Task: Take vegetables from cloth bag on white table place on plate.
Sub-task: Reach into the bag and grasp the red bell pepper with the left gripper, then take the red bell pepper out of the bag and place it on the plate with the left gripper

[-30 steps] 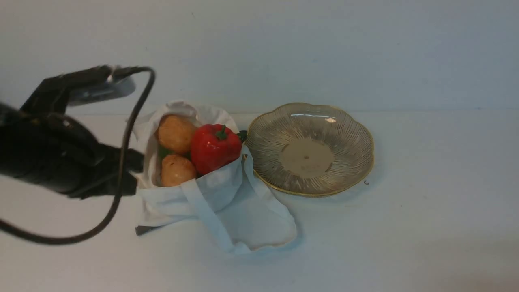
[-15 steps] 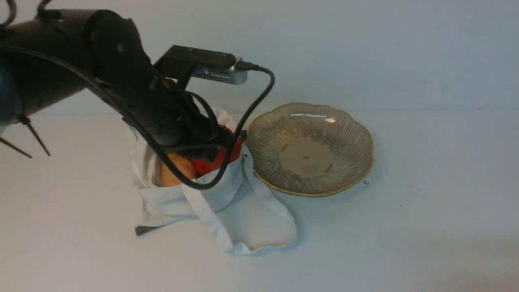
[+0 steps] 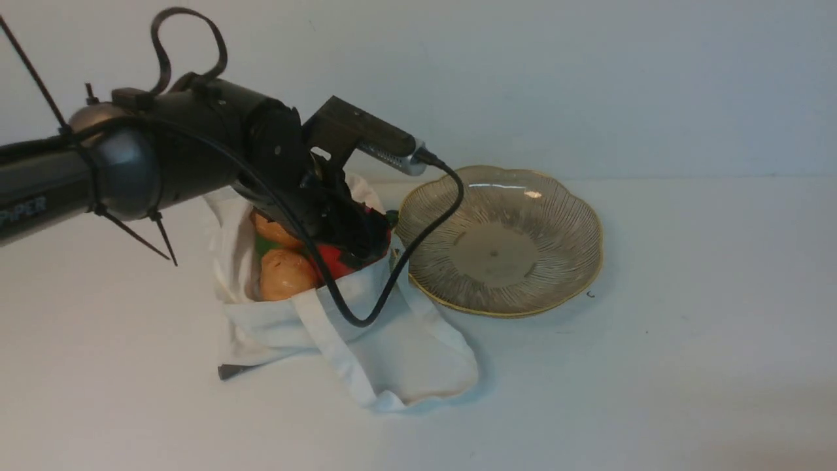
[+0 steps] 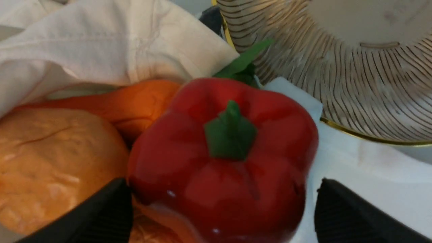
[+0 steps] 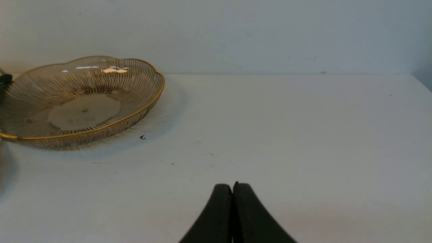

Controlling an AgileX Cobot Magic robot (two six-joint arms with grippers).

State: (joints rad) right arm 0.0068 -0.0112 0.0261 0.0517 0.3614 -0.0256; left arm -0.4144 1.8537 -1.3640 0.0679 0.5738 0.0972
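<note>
The white cloth bag lies open on the white table, left of the ribbed glass plate. In it are a red bell pepper, two tan potatoes and an orange carrot with green leaves. My left gripper hangs over the bag, open, with its black fingers on either side of the pepper; a gap shows at one finger. Over bare table beside the plate, my right gripper is shut and holds nothing.
The left arm and its cable cover much of the bag's mouth in the front view. A bag strap trails toward the table's front. A tiny dark speck lies by the plate.
The left arm swung in from the far left to above the bag and lowered onto the pepper, and its jaws went from shut to wide open. Bag, vegetables and plate stayed put.
</note>
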